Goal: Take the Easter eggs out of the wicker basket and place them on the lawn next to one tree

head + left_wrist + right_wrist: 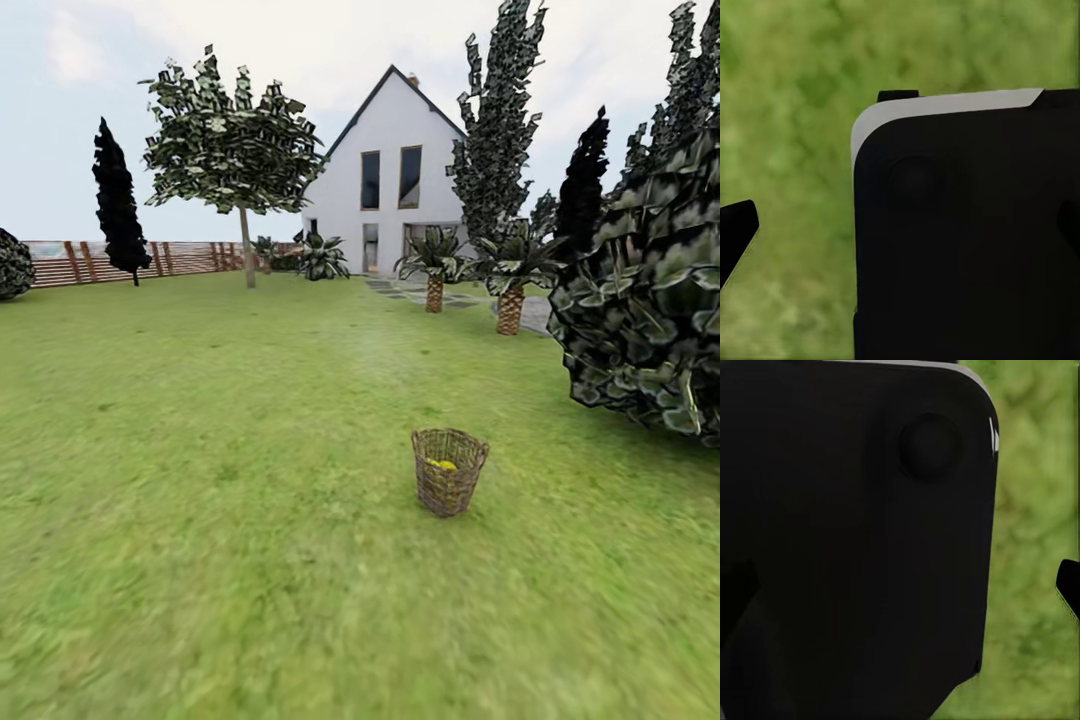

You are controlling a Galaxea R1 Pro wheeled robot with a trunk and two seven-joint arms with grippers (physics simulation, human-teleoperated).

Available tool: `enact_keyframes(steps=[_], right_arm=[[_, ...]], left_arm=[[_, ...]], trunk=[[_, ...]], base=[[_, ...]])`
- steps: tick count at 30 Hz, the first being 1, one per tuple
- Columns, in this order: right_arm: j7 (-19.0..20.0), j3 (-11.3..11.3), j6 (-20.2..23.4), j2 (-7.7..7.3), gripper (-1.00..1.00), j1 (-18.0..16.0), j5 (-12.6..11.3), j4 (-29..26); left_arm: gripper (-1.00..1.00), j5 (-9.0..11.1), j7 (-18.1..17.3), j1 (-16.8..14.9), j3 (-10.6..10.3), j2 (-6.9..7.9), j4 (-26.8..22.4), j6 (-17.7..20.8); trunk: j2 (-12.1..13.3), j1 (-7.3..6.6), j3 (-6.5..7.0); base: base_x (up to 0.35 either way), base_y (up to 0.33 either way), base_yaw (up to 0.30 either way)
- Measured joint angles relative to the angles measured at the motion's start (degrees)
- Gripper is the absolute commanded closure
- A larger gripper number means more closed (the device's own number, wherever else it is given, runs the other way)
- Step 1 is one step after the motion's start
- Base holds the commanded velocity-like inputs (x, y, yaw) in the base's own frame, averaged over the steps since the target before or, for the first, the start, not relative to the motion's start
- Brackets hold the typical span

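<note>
One basket (449, 484) stands on the grass (200, 500). Far left of it, by the fence (150, 258), grows a thin tree (245, 250). Yellow eggs (441, 464) peek out inside the basket. Right of it sits a big bush (650, 300). Next job, I think: roll closer, then reach in. The grippers are open.

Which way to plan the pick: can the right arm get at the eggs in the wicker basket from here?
Probably not yet. The wicker basket stands well ahead on the lawn, with open grass between it and the robot. Nothing blocks the way; a glimpse of yellow eggs shows inside.
</note>
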Motion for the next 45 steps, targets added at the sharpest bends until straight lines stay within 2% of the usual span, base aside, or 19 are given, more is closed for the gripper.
enact_keyframes(steps=[25, 45], right_arm=[[0.01, 0.09, -0.04, 0.02, -1.00, 0.00, 0.00, 0.04], [0.01, 0.15, -0.04, 0.07, -1.00, 0.00, 0.06, 0.36]], left_arm=[[-1.00, 0.00, 0.00, 0.00, 0.00, 0.00, 0.00, -0.08], [-1.00, 0.00, -0.01, 0.01, 0.00, 0.00, 0.00, -0.09]], trunk=[[0.00, 0.00, -2.05], [0.00, 0.00, -2.10]], base=[[0.339, 0.000, -0.100], [0.339, 0.000, -0.005]])
